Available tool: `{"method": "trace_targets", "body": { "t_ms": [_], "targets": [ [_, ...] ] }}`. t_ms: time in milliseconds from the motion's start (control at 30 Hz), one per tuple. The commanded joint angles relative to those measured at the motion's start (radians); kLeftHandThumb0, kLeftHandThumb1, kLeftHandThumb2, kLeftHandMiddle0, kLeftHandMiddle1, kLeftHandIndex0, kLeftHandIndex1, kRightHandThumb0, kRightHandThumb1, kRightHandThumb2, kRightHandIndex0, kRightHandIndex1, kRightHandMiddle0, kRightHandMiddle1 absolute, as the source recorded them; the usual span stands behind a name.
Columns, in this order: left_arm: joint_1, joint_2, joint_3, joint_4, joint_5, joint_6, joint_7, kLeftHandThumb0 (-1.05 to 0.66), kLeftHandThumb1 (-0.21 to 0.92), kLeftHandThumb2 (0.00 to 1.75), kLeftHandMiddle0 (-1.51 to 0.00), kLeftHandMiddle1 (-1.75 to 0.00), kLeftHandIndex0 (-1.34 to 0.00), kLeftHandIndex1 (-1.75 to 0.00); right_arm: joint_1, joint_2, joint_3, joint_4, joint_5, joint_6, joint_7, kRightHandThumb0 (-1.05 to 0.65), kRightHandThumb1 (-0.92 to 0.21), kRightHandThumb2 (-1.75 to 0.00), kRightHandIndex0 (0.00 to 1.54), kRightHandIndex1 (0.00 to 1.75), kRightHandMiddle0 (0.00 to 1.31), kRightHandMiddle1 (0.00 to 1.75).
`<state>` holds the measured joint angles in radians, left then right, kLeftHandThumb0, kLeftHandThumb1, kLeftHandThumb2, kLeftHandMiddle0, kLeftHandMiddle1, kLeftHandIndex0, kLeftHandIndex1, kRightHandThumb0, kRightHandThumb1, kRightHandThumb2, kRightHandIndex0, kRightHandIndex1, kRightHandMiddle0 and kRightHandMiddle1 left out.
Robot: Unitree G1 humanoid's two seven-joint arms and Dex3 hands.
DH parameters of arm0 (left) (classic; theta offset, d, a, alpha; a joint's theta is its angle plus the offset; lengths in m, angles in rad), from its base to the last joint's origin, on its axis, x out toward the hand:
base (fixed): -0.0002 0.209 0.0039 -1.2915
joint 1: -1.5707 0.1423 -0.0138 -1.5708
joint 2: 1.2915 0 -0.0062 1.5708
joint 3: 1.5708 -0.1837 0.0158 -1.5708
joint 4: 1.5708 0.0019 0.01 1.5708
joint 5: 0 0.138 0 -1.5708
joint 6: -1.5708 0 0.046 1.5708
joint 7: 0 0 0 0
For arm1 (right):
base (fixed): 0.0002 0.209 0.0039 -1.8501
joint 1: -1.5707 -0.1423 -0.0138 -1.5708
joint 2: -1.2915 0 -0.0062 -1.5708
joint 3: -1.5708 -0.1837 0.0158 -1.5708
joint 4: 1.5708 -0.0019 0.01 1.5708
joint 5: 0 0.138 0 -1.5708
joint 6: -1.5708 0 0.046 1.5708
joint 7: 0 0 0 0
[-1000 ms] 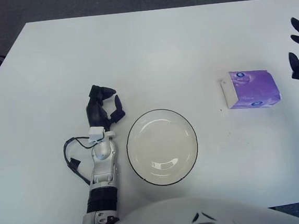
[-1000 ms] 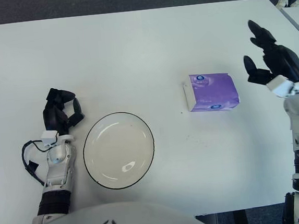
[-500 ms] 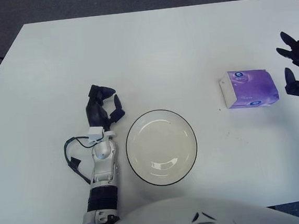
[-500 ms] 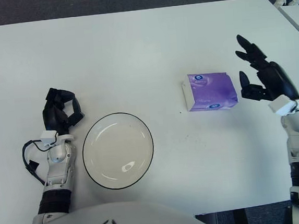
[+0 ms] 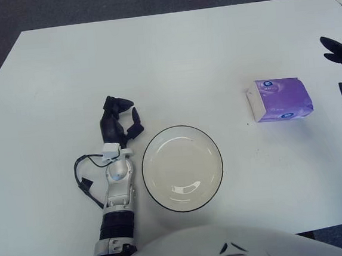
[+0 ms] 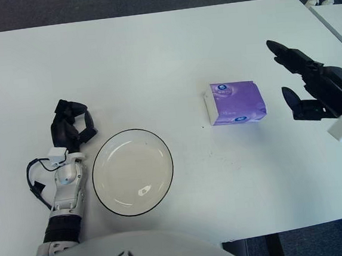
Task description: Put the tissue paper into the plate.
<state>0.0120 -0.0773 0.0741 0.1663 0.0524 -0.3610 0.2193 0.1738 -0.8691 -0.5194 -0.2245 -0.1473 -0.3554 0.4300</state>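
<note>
Purple tissue pack (image 6: 235,102) flat on white bench (image 6: 152,52), at 2 o'clock from empty plate (image 6: 133,171).
Right hand (image 6: 314,84) spread just beside pack at 3 o'clock, not touching; left hand (image 6: 70,129) curled, holding nothing, at 10 o'clock of plate.

The left robot hand (image 6: 70,129) shows at the lower left, its forearm running straight up from the bottom edge of the view, wrist in white casing with a black cable looped at its outer side. Its dark fingers (image 6: 86,126) are curled inward toward the palm and hold nothing. The right robot hand (image 6: 314,85) shows at the far right, palm turned toward the left, its long fingers (image 6: 284,53) spread forward and the thumb (image 6: 293,101) set apart below them, holding nothing. A white wrist piece sits behind it.
</note>
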Motion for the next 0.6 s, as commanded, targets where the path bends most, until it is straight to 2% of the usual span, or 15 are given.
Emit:
{"method": "trace_targets", "body": {
  "t_ms": [0,67,133,267,433,567],
  "targets": [
    [0.070,-0.004,0.004,0.075,0.001,0.032,0.000,-0.42,0.49,1.11,-0.83,-1.75,-0.47,-1.75,0.009,-0.012,0.017,-0.049,-0.024,0.044,0.028,-0.84,-0.92,-1.20,0.03,0.02,0.02,0.01],
    [0.068,-0.004,0.005,0.076,-0.002,0.031,-0.003,-0.42,0.49,1.11,-0.83,-1.75,-0.47,-1.75,0.009,-0.012,0.023,-0.064,-0.034,0.055,0.036,-0.82,-0.92,-1.20,0.03,0.02,0.02,0.02],
    [0.068,-0.004,0.006,0.076,-0.004,0.029,-0.006,-0.42,0.49,1.11,-0.82,-1.75,-0.47,-1.75,0.003,-0.013,0.020,-0.087,-0.048,0.056,0.037,-0.78,-0.92,-1.19,0.04,0.04,0.01,0.10],
    [0.067,-0.001,0.004,0.076,-0.002,0.033,-0.007,-0.42,0.49,1.11,-0.82,-1.75,-0.47,-1.75,0.005,-0.003,0.004,-0.088,-0.109,0.011,0.001,-0.74,-0.92,-1.17,0.05,0.08,0.00,0.19],
    [0.065,-0.003,0.006,0.079,-0.005,0.026,-0.007,-0.42,0.50,1.10,-0.83,-1.75,-0.47,-1.75,0.016,0.010,0.002,-0.088,-0.111,-0.043,-0.011,-0.71,-0.92,-1.16,0.01,0.18,0.00,0.19],
    [0.061,-0.005,0.008,0.083,-0.015,0.019,-0.014,-0.42,0.50,1.10,-0.84,-1.75,-0.47,-1.75,-0.011,0.013,0.024,-0.126,-0.082,-0.072,-0.008,-0.70,-0.92,-1.14,0.00,0.16,0.00,0.12]
  ]
}}
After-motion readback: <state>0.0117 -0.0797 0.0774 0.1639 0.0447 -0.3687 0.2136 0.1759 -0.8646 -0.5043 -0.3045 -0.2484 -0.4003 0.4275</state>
